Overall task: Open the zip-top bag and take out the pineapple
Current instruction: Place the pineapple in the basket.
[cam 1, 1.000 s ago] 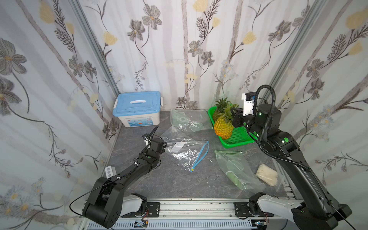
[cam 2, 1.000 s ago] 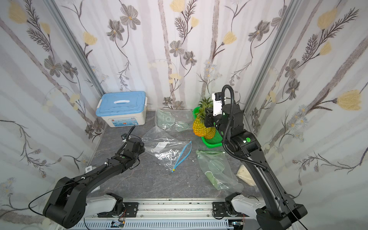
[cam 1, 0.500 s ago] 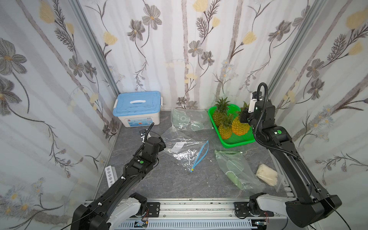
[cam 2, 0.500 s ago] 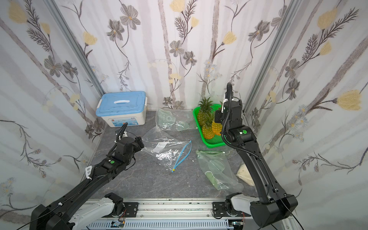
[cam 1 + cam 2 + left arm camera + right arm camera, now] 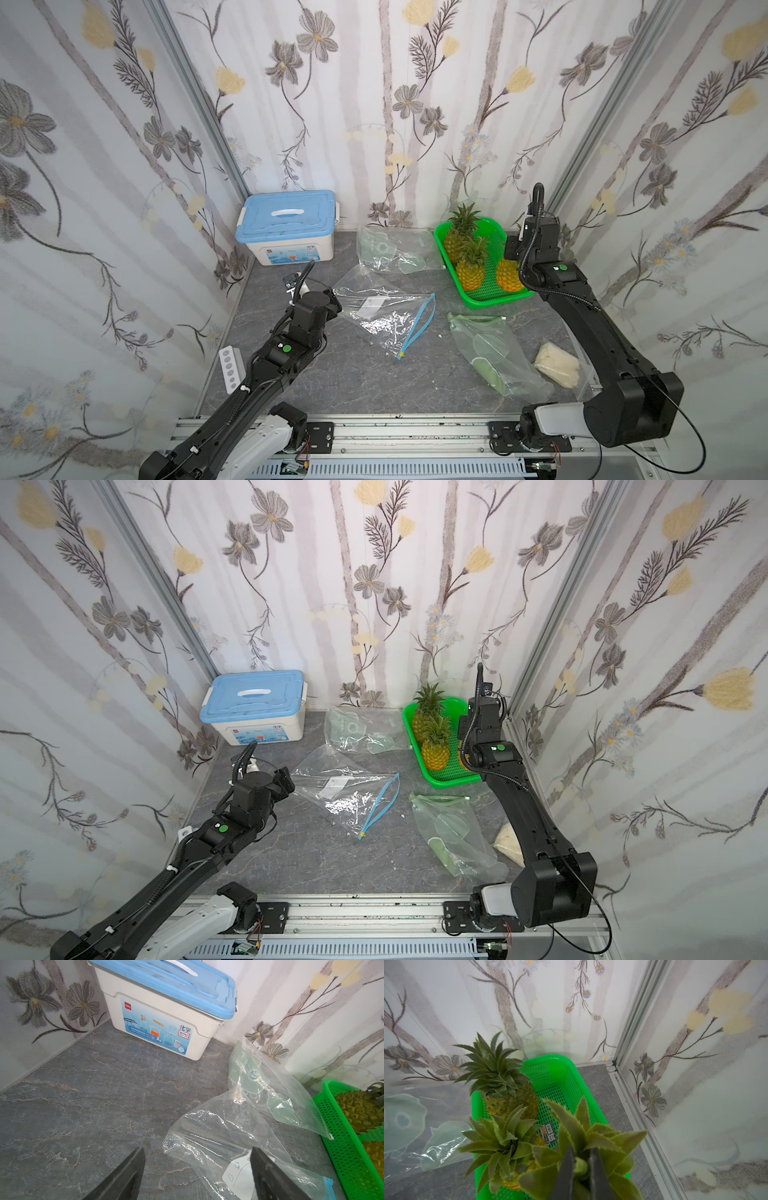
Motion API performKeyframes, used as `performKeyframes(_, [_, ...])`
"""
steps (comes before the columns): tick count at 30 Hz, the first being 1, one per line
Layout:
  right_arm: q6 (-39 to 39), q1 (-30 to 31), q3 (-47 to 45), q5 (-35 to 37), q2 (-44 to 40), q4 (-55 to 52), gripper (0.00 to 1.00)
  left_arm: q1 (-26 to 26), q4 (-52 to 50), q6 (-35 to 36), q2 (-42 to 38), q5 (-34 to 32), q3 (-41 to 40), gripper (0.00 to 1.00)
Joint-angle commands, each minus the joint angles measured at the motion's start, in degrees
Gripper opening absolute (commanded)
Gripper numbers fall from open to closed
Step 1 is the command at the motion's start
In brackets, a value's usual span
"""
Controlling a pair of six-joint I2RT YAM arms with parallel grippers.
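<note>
Both top views overlook the whole table [image 5: 374,386] from above; wrist cameras peer closely forward.

Black arms [image 5: 590,328], green dots [image 5: 562,268], corrugated cables [image 5: 540,199]

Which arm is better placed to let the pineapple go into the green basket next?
Right. The right gripper is shut on the crown of the pineapple, at the green basket; the left gripper stands open by the clear bag, far from it.
</note>
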Motion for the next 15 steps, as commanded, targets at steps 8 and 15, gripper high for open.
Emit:
performKeyframes(8, [3.32,-3.13,-2.67,-6.81,6.37,14.88,0.0,-0.11,-0.66,0.59,-0.44,-2.08,-0.25,0.83])
performKeyframes(15, [4.46,-3.04,-4.53,-6.82,8.04,16.82,0.0,-0.11,-0.42,0.99,-1.17,-2.27,-0.43,0.82])
